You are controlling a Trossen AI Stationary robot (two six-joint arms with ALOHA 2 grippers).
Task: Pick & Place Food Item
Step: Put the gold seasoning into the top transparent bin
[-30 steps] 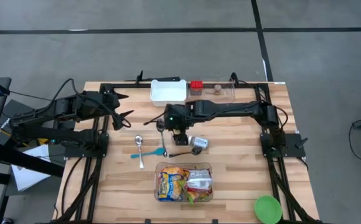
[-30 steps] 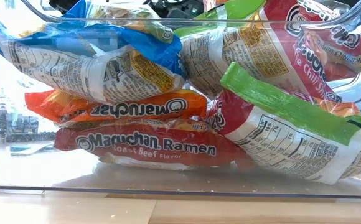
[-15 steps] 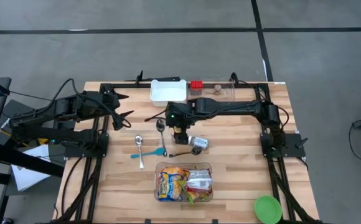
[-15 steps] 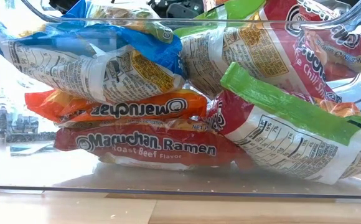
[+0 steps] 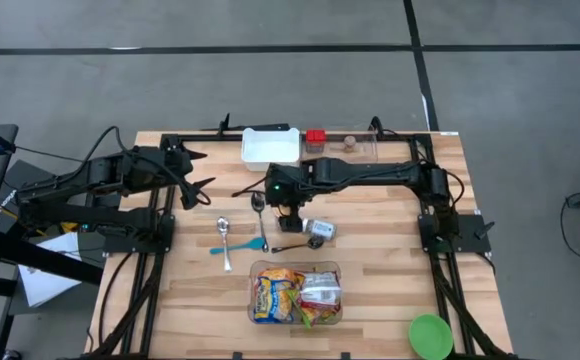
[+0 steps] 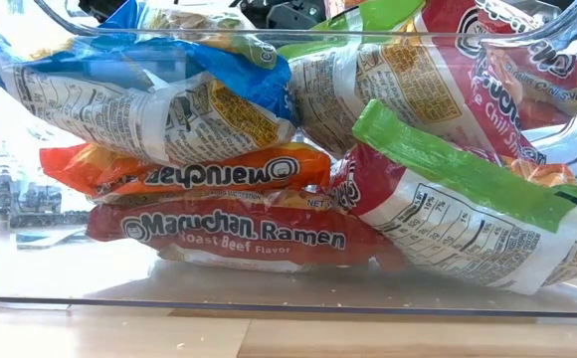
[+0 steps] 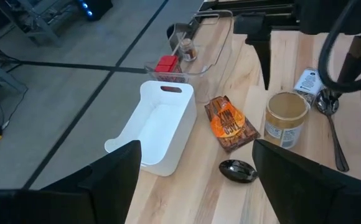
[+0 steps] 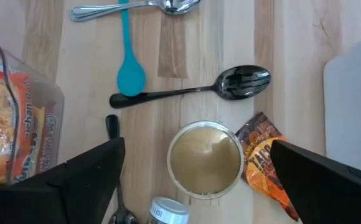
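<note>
One right gripper point(image 5: 288, 208) shift, slight.

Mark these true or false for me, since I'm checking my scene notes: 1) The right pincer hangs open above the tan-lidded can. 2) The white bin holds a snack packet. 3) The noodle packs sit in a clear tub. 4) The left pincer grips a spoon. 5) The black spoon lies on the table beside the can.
1) True: the right pincer is open, with the can below it.
2) False: the white bin is empty; the snack packet lies on the table beside it.
3) True: the noodle packs fill the clear tub.
4) False: the left pincer is open and holds nothing.
5) True: the black spoon lies flat near the can.
</note>
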